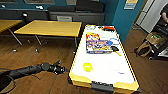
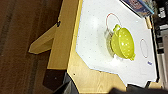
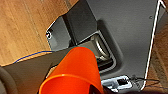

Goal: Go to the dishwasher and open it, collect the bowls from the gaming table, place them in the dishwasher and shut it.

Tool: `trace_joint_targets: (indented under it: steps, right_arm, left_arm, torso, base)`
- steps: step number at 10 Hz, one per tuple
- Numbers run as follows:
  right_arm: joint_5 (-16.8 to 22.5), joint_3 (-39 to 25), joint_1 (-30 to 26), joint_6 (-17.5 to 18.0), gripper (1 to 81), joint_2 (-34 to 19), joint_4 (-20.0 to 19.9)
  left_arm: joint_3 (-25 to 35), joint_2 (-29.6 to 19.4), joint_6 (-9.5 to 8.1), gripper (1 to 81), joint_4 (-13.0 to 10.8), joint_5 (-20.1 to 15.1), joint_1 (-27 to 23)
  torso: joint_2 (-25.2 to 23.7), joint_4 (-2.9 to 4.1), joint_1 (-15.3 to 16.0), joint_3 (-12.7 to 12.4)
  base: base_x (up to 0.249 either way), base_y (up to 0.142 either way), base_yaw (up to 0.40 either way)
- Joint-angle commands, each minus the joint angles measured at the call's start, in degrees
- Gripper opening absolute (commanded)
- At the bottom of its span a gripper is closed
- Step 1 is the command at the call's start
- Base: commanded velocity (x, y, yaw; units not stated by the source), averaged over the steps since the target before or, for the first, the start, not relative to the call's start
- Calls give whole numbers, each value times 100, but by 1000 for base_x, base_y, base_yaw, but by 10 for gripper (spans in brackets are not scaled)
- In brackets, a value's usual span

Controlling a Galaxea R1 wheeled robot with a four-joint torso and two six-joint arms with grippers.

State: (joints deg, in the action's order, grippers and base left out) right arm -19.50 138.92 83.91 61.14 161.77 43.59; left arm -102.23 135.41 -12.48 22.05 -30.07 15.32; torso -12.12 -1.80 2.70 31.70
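The gaming table is a long white-topped table with a yellow rim, right in front of me. A colourful board-game box lies on its far half. A pale yellow-green bowl sits on the near left part of the top. The left wrist view has that bowl on the white surface. My left gripper hovers at the table's near left side, a short way from this bowl. An orange-red bowl hangs above the robot's grey base, with my right gripper shut on it.
Two yellow-topped tables stand at the back left on the wooden floor. Dark cabinets line the teal back wall. To the right, bags and a box lie on the floor near a person.
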Motion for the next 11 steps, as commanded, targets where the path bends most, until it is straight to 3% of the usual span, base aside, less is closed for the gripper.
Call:
trace_joint_targets:
  steps: [1, 2, 4, 6, 11]
  right_arm:
    - [193, -24, -80, 30, 10, -81, 123]
    - [262, -33, -123, 30, 10, -46, 131]
    - [395, -24, -159, 21, 10, 33, 132]
    - [395, 2, -159, 21, 10, 33, 132]
    - [395, 37, -159, 30, 10, 42, 123]
  left_arm:
    - [-78, 136, -211, 811, 80, -262, -860]
    - [-78, 188, -525, 811, 80, 7, -860]
    - [-8, 180, -870, 811, 54, 801, -860]
    - [27, 241, -887, 811, 45, 1030, -842]
    - [-780, 1101, -887, 811, -34, 960, -860]
  torso:
    - [0, 0, 0, 0]
    - [0, 0, 0, 2]
    - [0, 0, 0, 2]
    - [0, 0, 0, 2]
    - [0, 0, 2, 2]
  base:
    - [0, 0, 0]
    - [0, 0, 0]
    - [0, 0, 0]
    - [0, 0, 0]
    - [0, 0, 0]
